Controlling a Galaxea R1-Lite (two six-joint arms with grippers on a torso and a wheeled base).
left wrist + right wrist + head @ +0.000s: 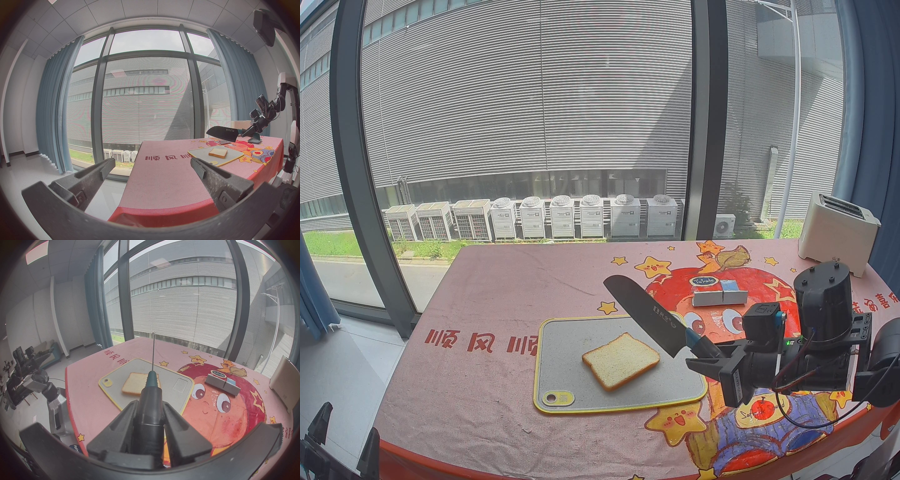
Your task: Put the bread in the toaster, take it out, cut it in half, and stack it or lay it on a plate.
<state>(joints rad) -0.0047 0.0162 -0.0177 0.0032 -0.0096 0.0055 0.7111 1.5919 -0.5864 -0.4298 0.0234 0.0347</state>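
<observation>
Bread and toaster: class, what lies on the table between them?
In the head view, a small grey-and-blue block sits on the cloth between bread and toaster; the raised knife crosses above.

Pink-clothed table point(506, 281) carries cutting board point(562, 350), toaster point(837, 231), grey block point(720, 295).

Head camera looks down at the cutting board point(565, 356); left wrist sights it from afar; right wrist from near; all share it.

right hand point(709, 361): black, angular, green light point(787, 342) | left hand point(152, 164): grey, scuffed, screws point(222, 197)
</observation>
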